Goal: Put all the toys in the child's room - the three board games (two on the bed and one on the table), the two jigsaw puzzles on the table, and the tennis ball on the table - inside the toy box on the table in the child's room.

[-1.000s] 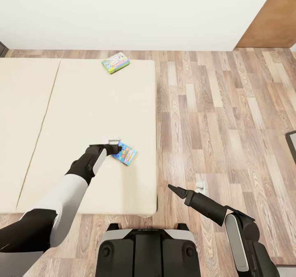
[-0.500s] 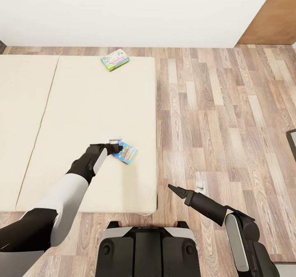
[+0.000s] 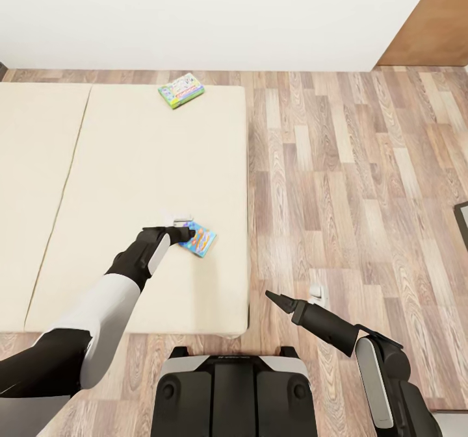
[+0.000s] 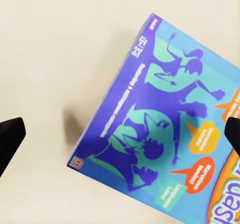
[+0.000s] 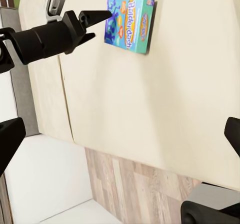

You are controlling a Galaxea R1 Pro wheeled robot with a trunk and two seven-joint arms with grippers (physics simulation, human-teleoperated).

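A blue-purple board game [image 3: 198, 240] lies flat on the beige bed [image 3: 130, 164] near its right edge. My left gripper [image 3: 184, 227] hovers at that game's left end, open; in the left wrist view the game [image 4: 165, 149] lies below and between the spread fingertips [image 4: 10, 139]. A green-edged board game [image 3: 181, 91] rests at the mattress's far edge by the wall. My right gripper [image 3: 273, 296] hangs open over the floor beside the bed, holding nothing. The right wrist view looks at the blue game [image 5: 131, 24] and the left gripper [image 5: 85, 21].
Wood floor [image 3: 351, 184] runs along the bed's right side. A white wall [image 3: 214, 15] stands behind the bed, a brown door [image 3: 435, 28] at the far right. A dark object [image 3: 463, 219] sits at the right edge. My base [image 3: 234, 391] is at the bed's foot.
The whole picture has slid a little, so the camera moved. My left gripper stays open at the blue-purple game, and the right arm holds its pose.
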